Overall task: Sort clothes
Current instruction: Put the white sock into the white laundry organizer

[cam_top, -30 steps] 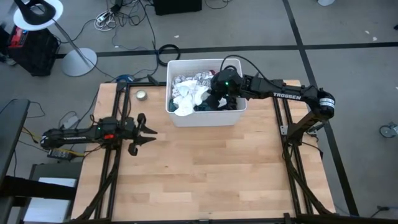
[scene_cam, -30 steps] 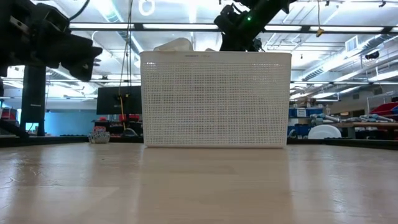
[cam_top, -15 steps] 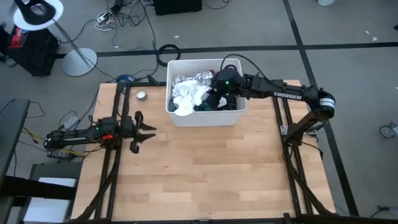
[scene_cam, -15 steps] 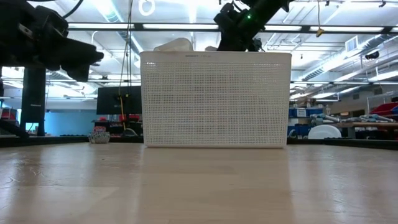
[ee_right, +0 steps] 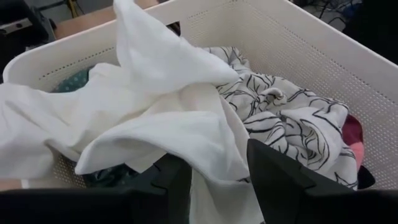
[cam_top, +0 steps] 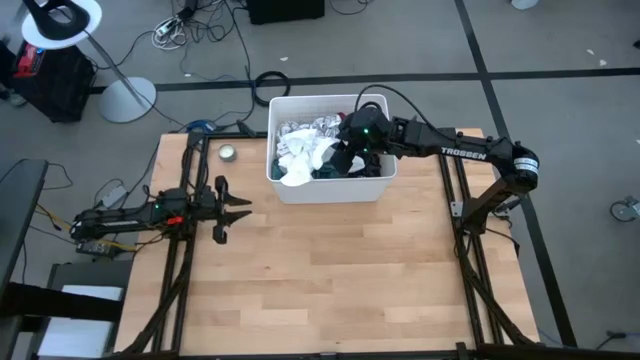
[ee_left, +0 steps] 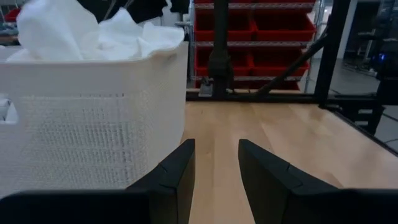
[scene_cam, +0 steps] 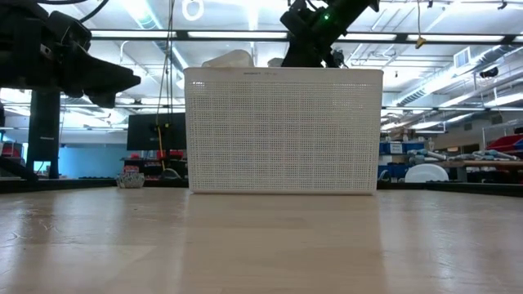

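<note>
The right gripper (ee_right: 214, 180), fingers parted and empty, hovers directly over the crumpled plain white fabric garment (ee_right: 155, 118) atop the white perforated plastic bin (cam_top: 285, 187) at the tabletop's far edge. The left gripper (cam_top: 240, 208) waits open near the left edge, farther off.

A plain white fabric garment (ee_right: 155, 118) is lying beside a white garment with black leaf print (ee_right: 292, 124) in a white perforated plastic bin (ee_right: 348, 68).

You get even, soft light from above in the high view, so the table (cam_top: 330, 270) barely shows shadows. Down low, the ceiling strip lights (scene_cam: 245, 34) glare hard and the arms turn to silhouettes. Your plain white garment (ee_right: 168, 118) looks nearly blown out.
</note>
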